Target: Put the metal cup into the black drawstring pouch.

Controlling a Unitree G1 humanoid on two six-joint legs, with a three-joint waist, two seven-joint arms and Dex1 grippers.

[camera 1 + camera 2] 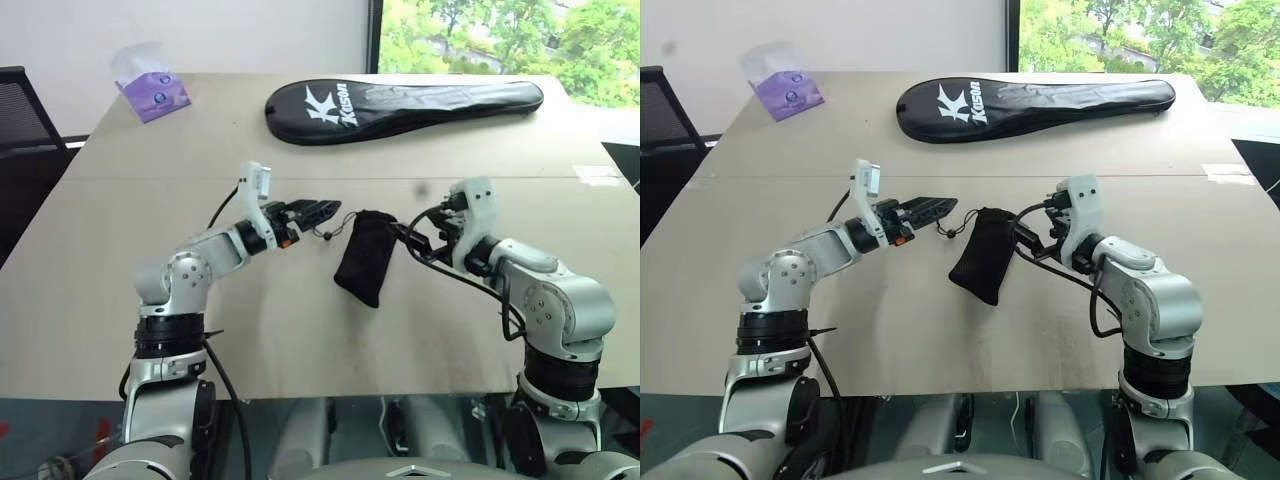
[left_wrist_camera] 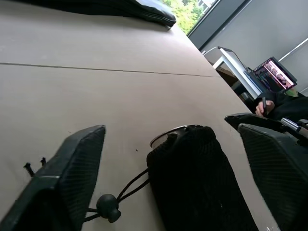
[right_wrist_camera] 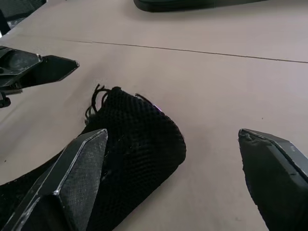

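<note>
The cup (image 2: 169, 136) sits inside the pouch (image 1: 364, 257). We see just a bit of its shiny rim poking out at the pouch's mouth. The pouch lies flat on the worktop (image 1: 120, 280), near the middle and closer to the front edge than the back.

The cord and its bead (image 2: 108, 207) trail out from the mouth toward our left tool (image 1: 312, 212). That tool hangs just beside the mouth end with its two fingers spread apart, gripping nothing. Our right tool (image 1: 408, 238) sits close on the other side of the pouch, its fingers wide apart too, and nothing is in it.

So we think the putting-in step is just about done and both tools have let go. The mouth looks loose, so the cup could slide back out if the pouch gets bumped. Next we should lift both tools up and away without catching the cord. If the mouth must be shut, we would need to pinch the bead and pull the cord.

Far off near the back edge lie a racket cover (image 1: 400, 107) and a tissue pack (image 1: 152, 90).
</note>
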